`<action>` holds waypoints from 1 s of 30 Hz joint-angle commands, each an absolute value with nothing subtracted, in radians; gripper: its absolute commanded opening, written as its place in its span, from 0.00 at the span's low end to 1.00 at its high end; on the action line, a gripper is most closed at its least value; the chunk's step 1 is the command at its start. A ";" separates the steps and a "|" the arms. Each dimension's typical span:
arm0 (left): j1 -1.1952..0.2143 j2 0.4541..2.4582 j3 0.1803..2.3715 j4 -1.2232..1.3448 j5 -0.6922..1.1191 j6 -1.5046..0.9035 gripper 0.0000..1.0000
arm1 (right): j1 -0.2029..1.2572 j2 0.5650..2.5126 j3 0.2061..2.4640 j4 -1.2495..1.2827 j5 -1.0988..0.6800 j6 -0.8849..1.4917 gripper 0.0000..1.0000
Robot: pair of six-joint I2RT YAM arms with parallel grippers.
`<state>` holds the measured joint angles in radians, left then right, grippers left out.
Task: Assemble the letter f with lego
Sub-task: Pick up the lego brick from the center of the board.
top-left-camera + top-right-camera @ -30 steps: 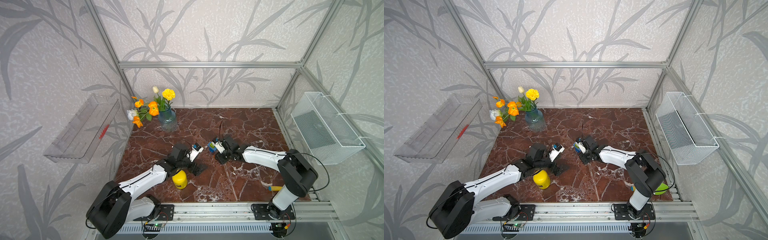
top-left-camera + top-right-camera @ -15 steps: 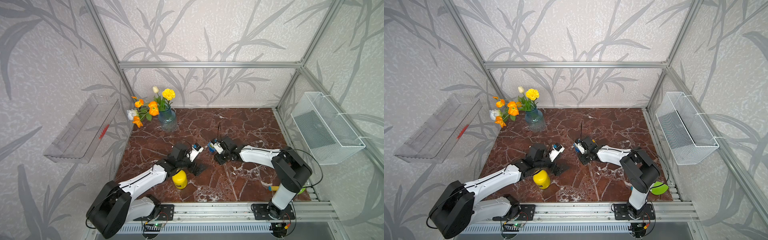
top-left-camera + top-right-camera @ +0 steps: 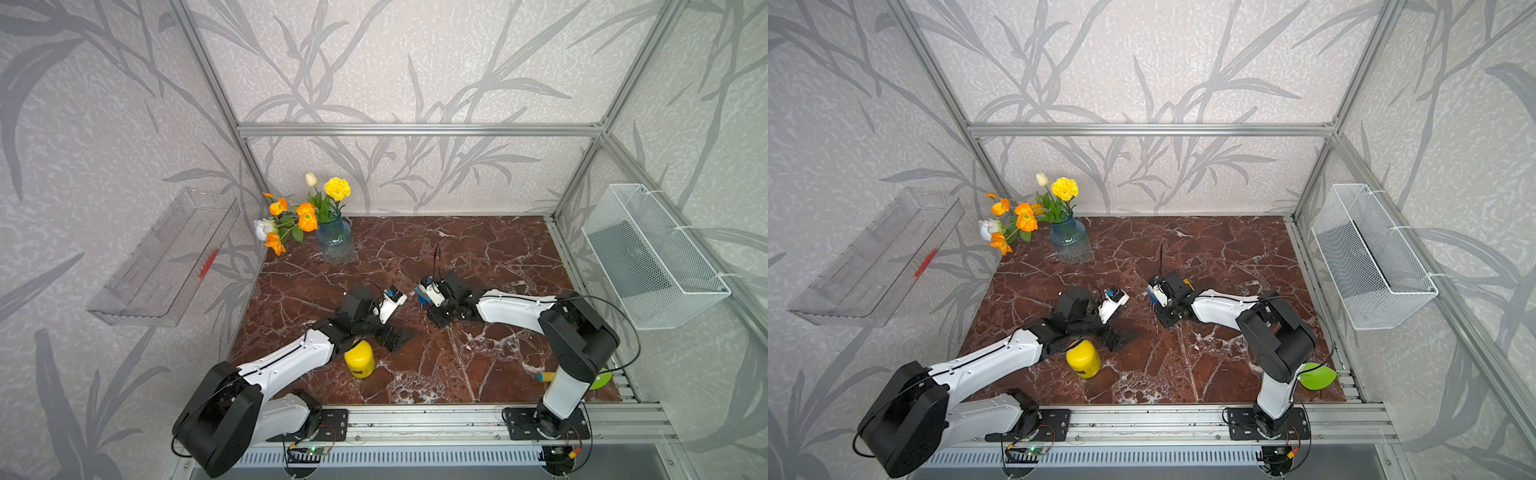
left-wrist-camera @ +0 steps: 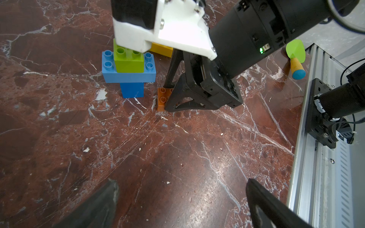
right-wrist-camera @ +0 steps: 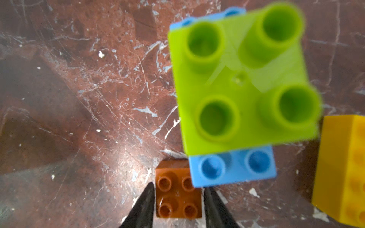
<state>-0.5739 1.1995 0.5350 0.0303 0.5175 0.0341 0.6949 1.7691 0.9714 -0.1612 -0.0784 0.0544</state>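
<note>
A lego stack stands on the marble: a green brick (image 4: 128,61) on a long light-blue brick (image 4: 128,76) on a dark-blue brick (image 4: 132,89). In both top views the white wrist camera mostly hides it (image 3: 422,296). A yellow brick (image 5: 343,167) lies just beyond it. The orange brick (image 5: 178,197) rests on the floor beside the stack, between the fingers of my right gripper (image 5: 179,186). One finger touches its side and a thin gap shows at the other. My left gripper (image 4: 181,183) hangs open and empty over bare marble, short of the stack.
A yellow cylinder (image 3: 360,363) stands under my left forearm. A vase of flowers (image 3: 335,241) is at the back left. A green leaf-shaped tool (image 3: 1316,376) lies by the right arm's base. A wire basket (image 3: 652,257) and a clear tray (image 3: 162,257) hang on the side walls.
My right gripper's jaws have narrowed around the orange brick, and the right arm has shifted slightly toward the stack. The left arm has not moved.
</note>
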 commanded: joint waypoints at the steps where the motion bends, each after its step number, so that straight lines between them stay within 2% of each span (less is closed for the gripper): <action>1: -0.577 1.207 0.560 0.026 0.518 0.045 0.99 | 0.696 1.782 0.998 -0.173 -0.072 0.047 0.40; 15: -0.576 1.213 0.563 0.026 0.525 0.044 1.00 | 0.696 1.764 0.983 -0.184 -0.091 0.035 0.30; 30: -0.576 1.206 0.561 0.026 0.529 0.045 0.99 | 0.700 1.580 0.957 -0.306 -0.127 0.010 0.30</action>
